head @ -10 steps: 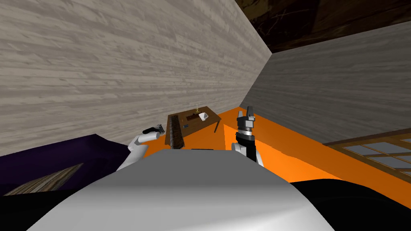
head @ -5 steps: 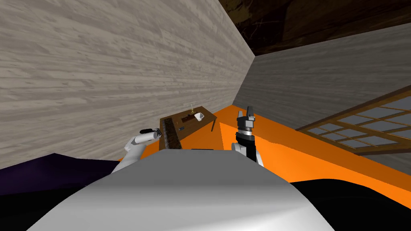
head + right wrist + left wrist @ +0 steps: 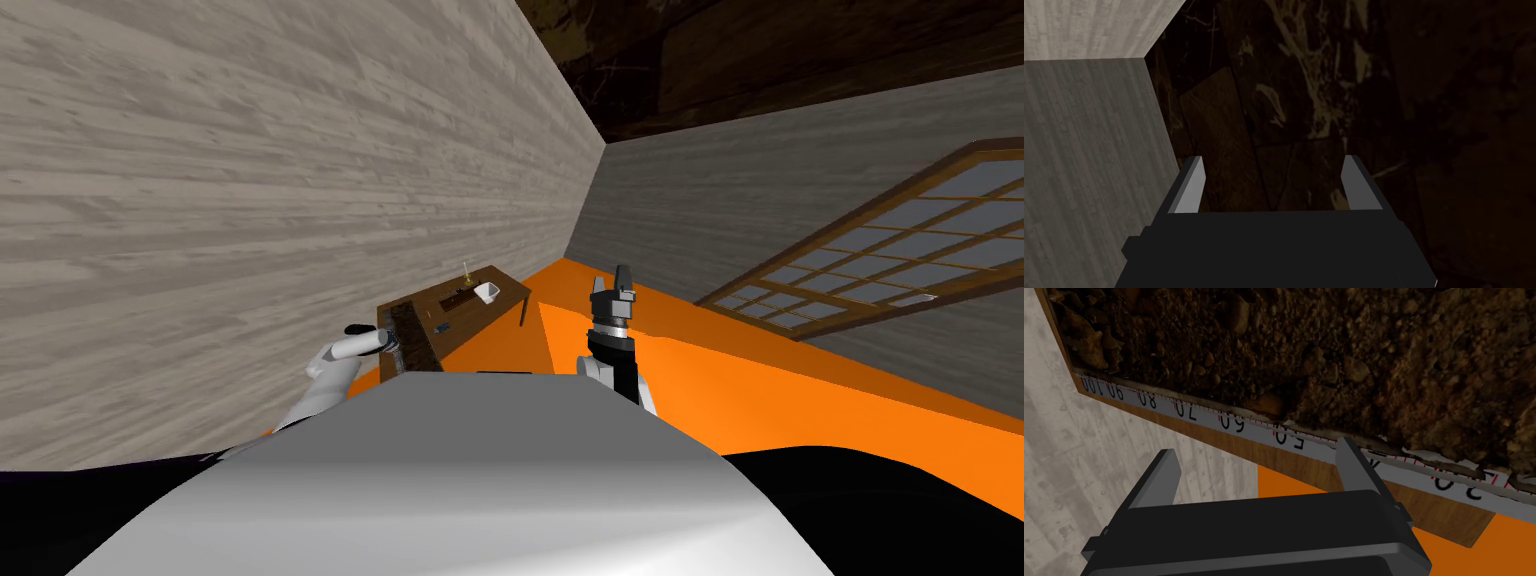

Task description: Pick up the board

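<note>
You are looking at the board (image 3: 412,333), which is lying along the near end of a brown table (image 3: 505,293) standing against the pale plank wall. A white bowl (image 3: 487,292) is sitting toward the table's far end, well apart from the board. In the left wrist view, the board (image 3: 1324,353) is showing a dark, soil-like face with a pale numbered strip (image 3: 1189,409) along its edge, reading from 100 downward. Your left gripper (image 3: 392,340) is hovering just beside that edge, above the orange floor (image 3: 700,370). Its 2 fingers are standing wide apart (image 3: 1255,448) with nothing between them. One finger (image 3: 1356,468) is overlapping the strip, but you cannot tell whether it is touching. Your right gripper (image 3: 623,274) is pointing upward, well apart from the table, with its fingers spread (image 3: 1271,160) and holding nothing.
</note>
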